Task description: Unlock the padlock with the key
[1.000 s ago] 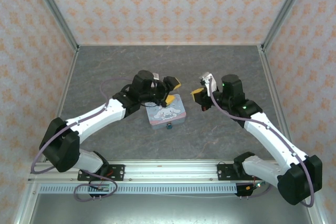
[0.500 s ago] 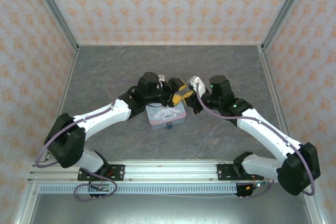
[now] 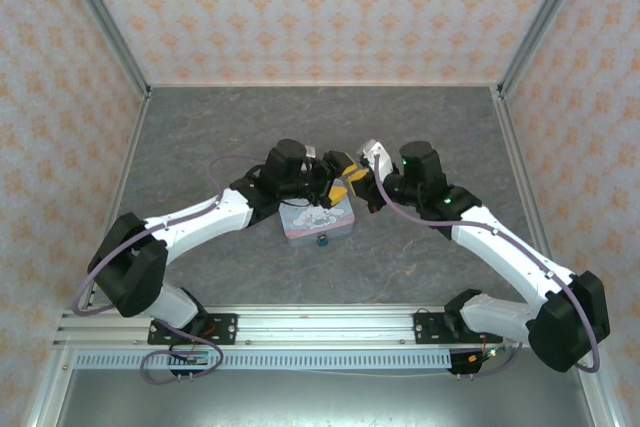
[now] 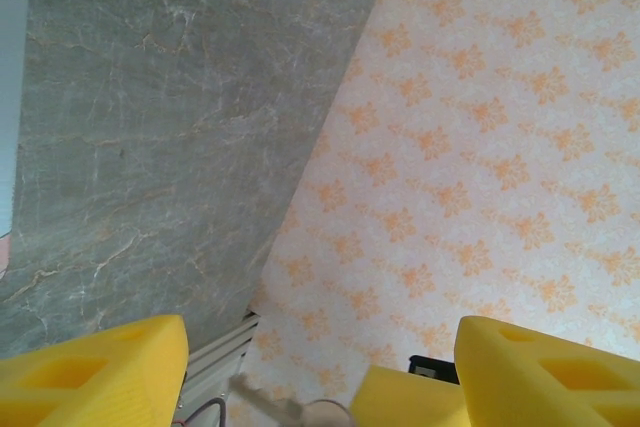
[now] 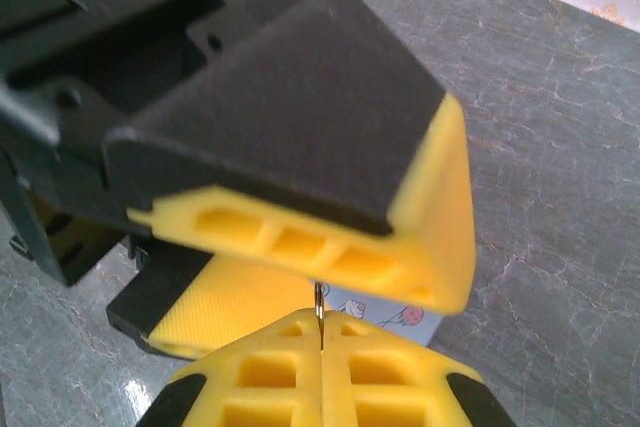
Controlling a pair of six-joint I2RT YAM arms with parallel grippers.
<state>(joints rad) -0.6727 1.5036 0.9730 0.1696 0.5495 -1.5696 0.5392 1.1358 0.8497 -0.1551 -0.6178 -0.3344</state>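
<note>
Padlock (image 3: pixel 322 241) is what we look for first: a tiny teal-blue speck on the grey marbled counter (image 3: pixel 430 127), right at the middle of the near edge of the pastel cartoon tin (image 3: pixel 312 219). We cannot tell whether it hangs from the tin or merely lies against it. Both arms meet above the tin's far right corner, apart from the padlock. We see the right end effector (image 5: pixel 320 339) with its yellow pads pressed together, clamped on the key (image 5: pixel 318 309), a thin dark metal sliver that stands up out of the seam between them. Just beyond the key, in the right wrist view, one black-backed yellow finger (image 5: pixel 430 197) of the left end effector (image 3: pixel 337 177) crosses the frame. A second yellow pad lies lower and to the left, with a corner of the tin showing beside it. In the left wrist view we find that end effector's two yellow fingers spread wide apart with nothing gripped between them, facing past the counter to the orange-patterned wall (image 4: pixel 500 147).
</note>
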